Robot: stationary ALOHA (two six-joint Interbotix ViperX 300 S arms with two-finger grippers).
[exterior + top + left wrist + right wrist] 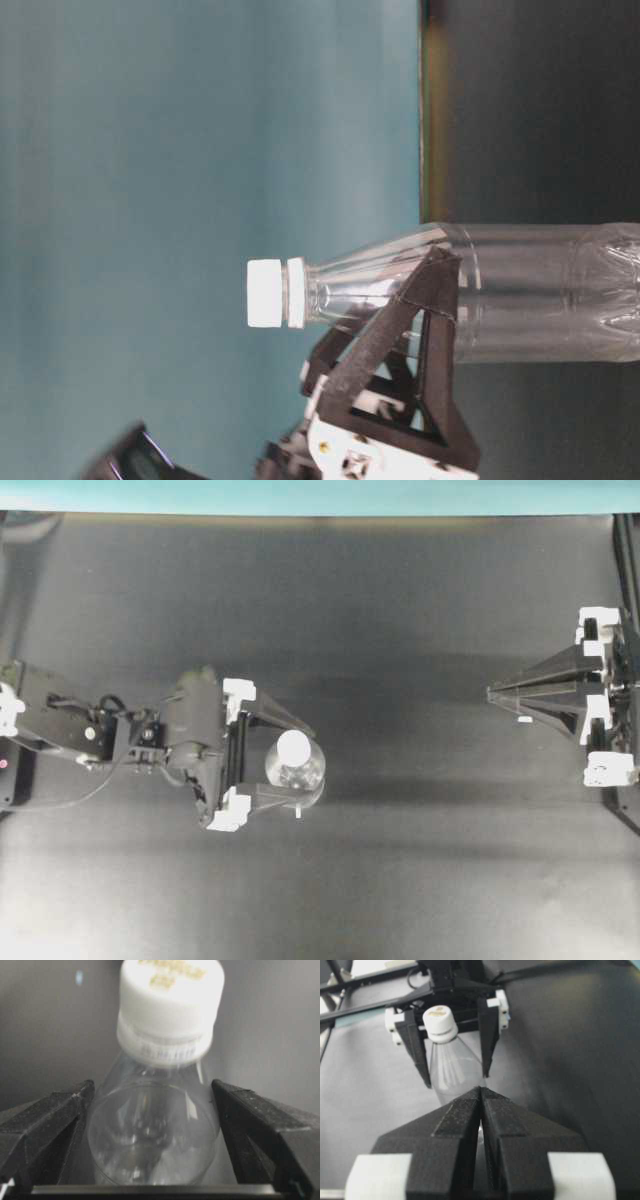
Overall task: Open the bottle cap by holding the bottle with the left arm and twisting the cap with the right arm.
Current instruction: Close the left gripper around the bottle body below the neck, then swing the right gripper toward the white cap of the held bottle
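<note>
The left gripper (pixel 283 767) is closed in on the bottle, its 2 fingers (pixel 55 1120) touching it on either side; no gap shows at either flank. The bottle stands upright on the black table (pixel 400 630), long axis vertical, its cap (pixel 293 745) on top, above the fingers. The right gripper (pixel 492 693) is clenched on nothing, well apart at the far right, tips aimed toward the bottle. The left arm is plainly nearer; its fingers are already on the body.
</note>
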